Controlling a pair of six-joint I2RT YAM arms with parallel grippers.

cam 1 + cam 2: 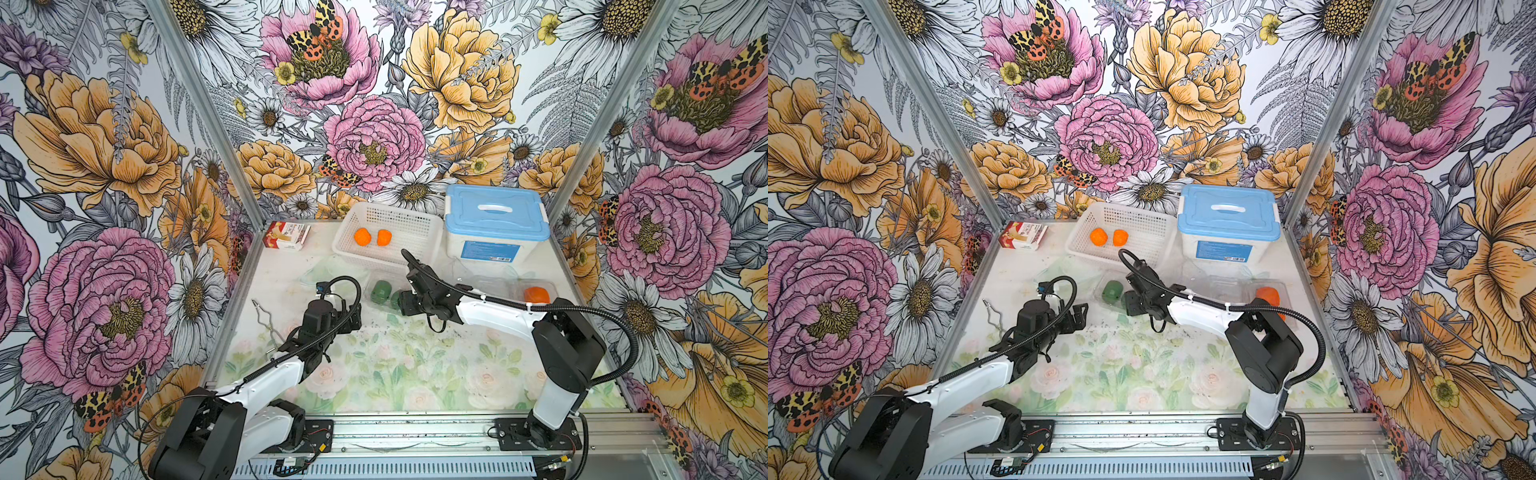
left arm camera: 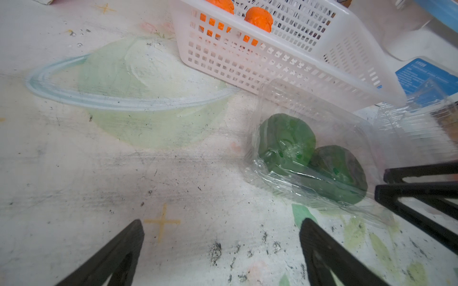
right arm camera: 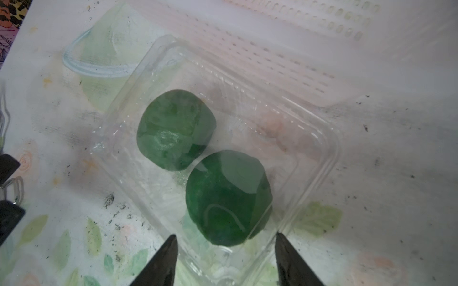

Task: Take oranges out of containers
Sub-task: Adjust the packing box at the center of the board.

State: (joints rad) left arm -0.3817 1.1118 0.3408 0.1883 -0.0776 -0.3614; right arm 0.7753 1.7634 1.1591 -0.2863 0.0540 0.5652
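Clear plastic box (image 3: 297, 138) is lying straight under the right claw (image 3: 226, 236), with two green fruits (image 3: 176, 128) sitting in it one behind the other. The box's long axis is running away from that claw. So the near fruit (image 3: 228, 198) is lying just ahead of the fingertips (image 3: 168, 255), in line with the gap between them, and is touching the far one behind it. The claw is standing part open, a little wider than the fruit, gripping nothing. The lid is looking shut to me, with glare lying across both fruits, but I am not certain.

Left claw (image 2: 221, 222) is standing wide and empty, low over the worktop (image 2: 74, 173), near the box's other end. The right arm is being the nearer one. I am reckoning the lid needs lifting before any pick, with one claw pinning the base.

Worktop is showing flat, scuffed print, and I am expecting the thin box to slide if pushed. Basket (image 1: 415, 216), carrying two oranges (image 1: 362, 237), is standing just beside the box's far long side, leaving little room there. The near side is lying free. A second box (image 1: 550, 286), holding an orange (image 1: 536, 294), is sitting well to the right, near the tub (image 1: 494, 220).
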